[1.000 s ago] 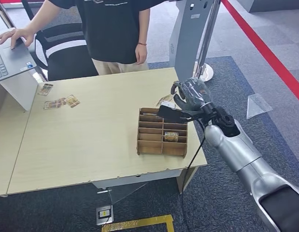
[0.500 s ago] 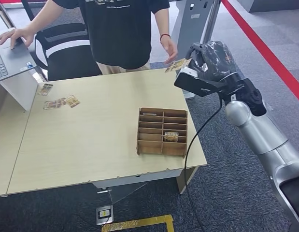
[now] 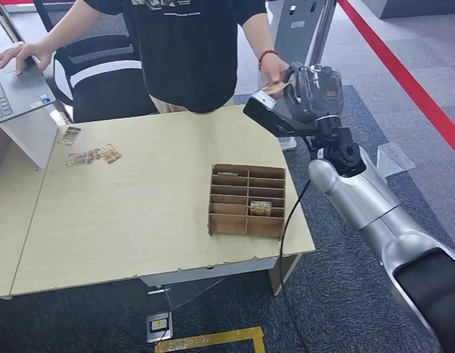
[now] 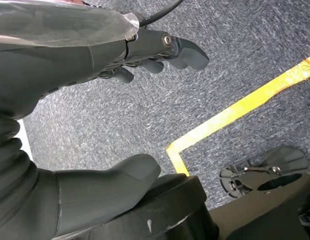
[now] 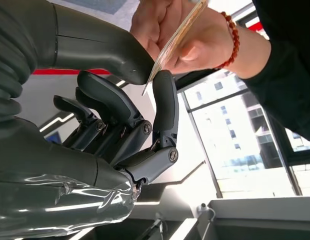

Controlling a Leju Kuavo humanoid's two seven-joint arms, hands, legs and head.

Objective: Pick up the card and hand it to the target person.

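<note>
Since a second ago our right hand (image 3: 308, 92) has risen from the wooden divider tray (image 3: 247, 200) to the far right corner of the table (image 3: 147, 198), and the person's hand (image 3: 273, 70) has come across to meet it. The card (image 3: 273, 88) now sits between the two: in the right wrist view it (image 5: 176, 40) is pinched edge-on between our thumb and one fingertip (image 5: 165, 95), while the person's fingers close on its other end. We judge this the handover itself, nearly done; the next move calls for easing thumb and finger apart once the person has a firm hold, then drawing the arm back without sweeping the tray. Our left hand (image 4: 70, 130) hangs over the carpet, fingers apart and holding nothing. Further off, another card rests in a tray slot (image 3: 260, 208), loose cards (image 3: 95, 155) lie near the far left corner, and a laptop (image 3: 14, 88) sits under the person's other hand. Nothing blocks the release.
</note>
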